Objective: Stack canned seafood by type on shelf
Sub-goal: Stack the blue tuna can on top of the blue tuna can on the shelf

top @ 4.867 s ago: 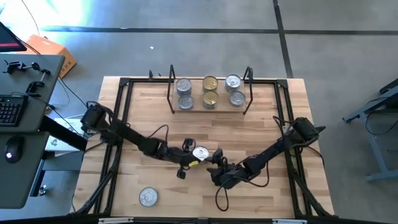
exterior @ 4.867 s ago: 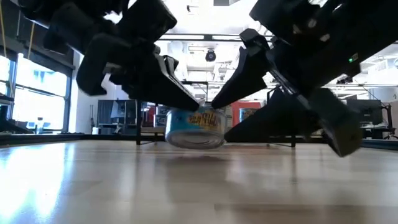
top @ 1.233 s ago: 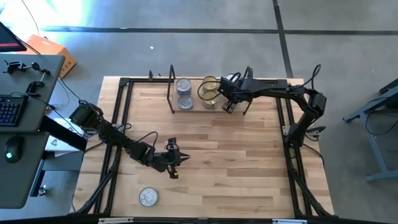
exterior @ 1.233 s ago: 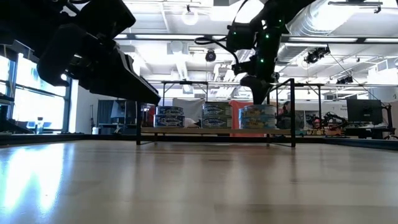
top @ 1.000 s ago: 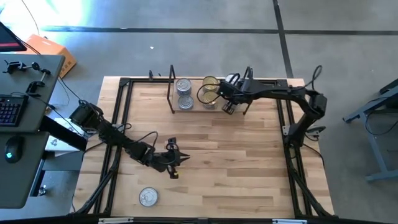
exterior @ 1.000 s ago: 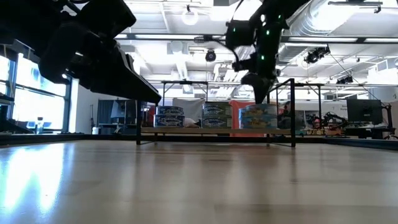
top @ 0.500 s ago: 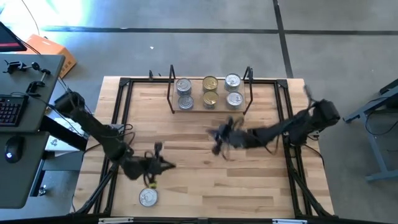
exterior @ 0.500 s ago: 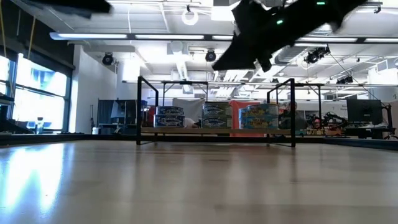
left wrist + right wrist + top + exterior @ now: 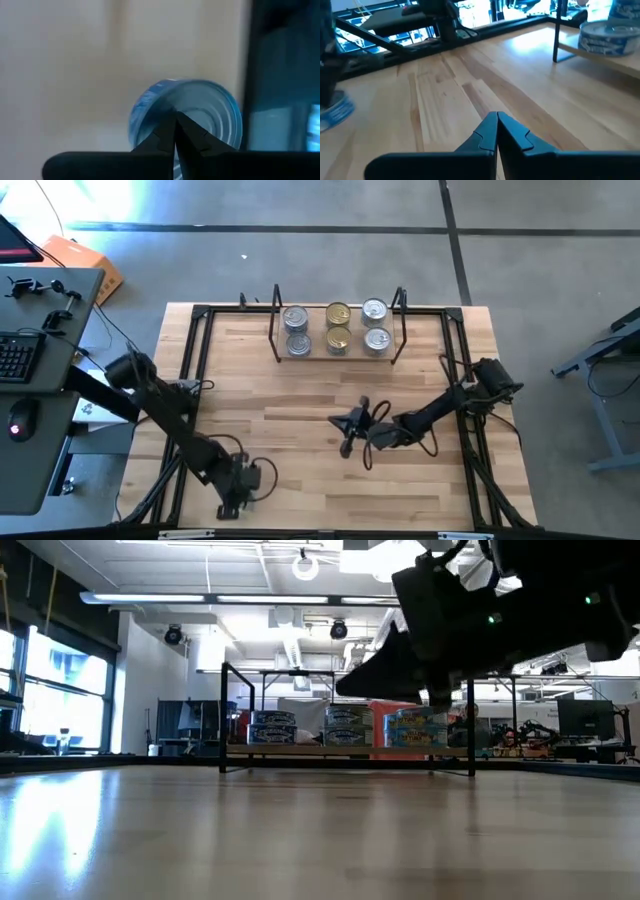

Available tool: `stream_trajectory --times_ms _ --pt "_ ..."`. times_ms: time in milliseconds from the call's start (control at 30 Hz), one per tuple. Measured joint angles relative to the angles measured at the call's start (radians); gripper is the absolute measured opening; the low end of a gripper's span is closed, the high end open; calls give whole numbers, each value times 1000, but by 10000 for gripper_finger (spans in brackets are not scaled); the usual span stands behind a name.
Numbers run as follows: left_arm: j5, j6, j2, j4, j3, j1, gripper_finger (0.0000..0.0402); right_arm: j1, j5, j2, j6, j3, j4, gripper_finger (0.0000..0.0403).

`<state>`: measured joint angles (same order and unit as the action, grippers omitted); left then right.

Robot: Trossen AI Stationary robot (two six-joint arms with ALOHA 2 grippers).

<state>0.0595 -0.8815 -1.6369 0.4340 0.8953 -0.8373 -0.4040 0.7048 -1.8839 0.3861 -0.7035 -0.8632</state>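
Note:
The light-wood shelf [image 9: 336,352] at the table's far edge carries several cans in three columns: silver lids on the left [image 9: 295,318], gold lids in the middle [image 9: 338,313], silver lids on the right [image 9: 375,310]. A loose blue can with a silver lid [image 9: 200,112] lies near the table's near-left corner. My left gripper [image 9: 243,485] hangs over it, shut, fingertips [image 9: 176,117] over the lid. My right gripper [image 9: 347,425] is shut and holds nothing, above the table's middle. My left gripper is moving with its shut fingertips over the loose can's lid [image 9: 197,107], coming from above. Whether the fingertips touch the lid, I cannot tell.
A black frame [image 9: 190,380] runs around the tabletop. Bare wood lies between the shelf and both grippers. The shelf's black wire end frames [image 9: 223,715] rise at both ends. Left of the table stands a desk with a keyboard [image 9: 15,358].
My right gripper has come away from the shelf's right column toward the near edge and now hangs over the table's middle; two silver-lidded cans show where it stood. My left gripper has swung toward the near edge and is still moving over the loose can.

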Motion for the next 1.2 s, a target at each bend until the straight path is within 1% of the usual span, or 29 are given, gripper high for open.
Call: stream_trajectory --times_ms 100,167,233,333,367,400,433,500,600,667,733,800,900,1000,1067,1200 --pt "22 29 -67 -62 6 -1 0 10 -2 -1 -37 -23 6 0" --pt "-16 101 -83 -72 7 10 0 15 -3 -1 -69 -38 6 0" --pt "-124 224 -92 -102 8 38 0 20 -8 -1 -90 -53 6 0" --pt "-409 487 -85 -177 -2 98 0 25 -28 -1 -106 -67 15 0" --pt "-487 559 -81 -205 -8 113 0 25 -28 -1 -106 -68 16 0" --pt "-527 619 -70 -219 -12 127 0 24 -28 -1 -104 -70 16 0" --pt "-546 664 -54 -242 -13 138 0 24 -30 -1 -96 -70 17 0" --pt "-548 706 -14 -269 -4 156 0 24 -35 -1 -84 -68 29 0" --pt "-548 702 4 -245 -6 181 0 35 -43 -1 -34 -68 93 0" --pt "-533 675 3 -222 -8 190 0 67 -91 -1 1 -68 138 0" --pt "-457 625 9 -206 -4 195 0 109 -185 -3 24 -68 185 0" --pt "-371 561 3 -161 -5 196 0 146 -254 -28 48 -72 196 0" --pt "-330 498 -12 -138 -7 192 0 182 -320 -89 31 -112 202 0" --pt "-337 490 -36 -144 -5 187 0 208 -380 -166 -25 -192 197 0" --pt "-366 491 -59 -138 -5 189 0 217 -410 -222 -64 -257 207 0" --pt "-424 498 -81 -117 -5 202 0 229 -427 -299 -136 -396 302 0"
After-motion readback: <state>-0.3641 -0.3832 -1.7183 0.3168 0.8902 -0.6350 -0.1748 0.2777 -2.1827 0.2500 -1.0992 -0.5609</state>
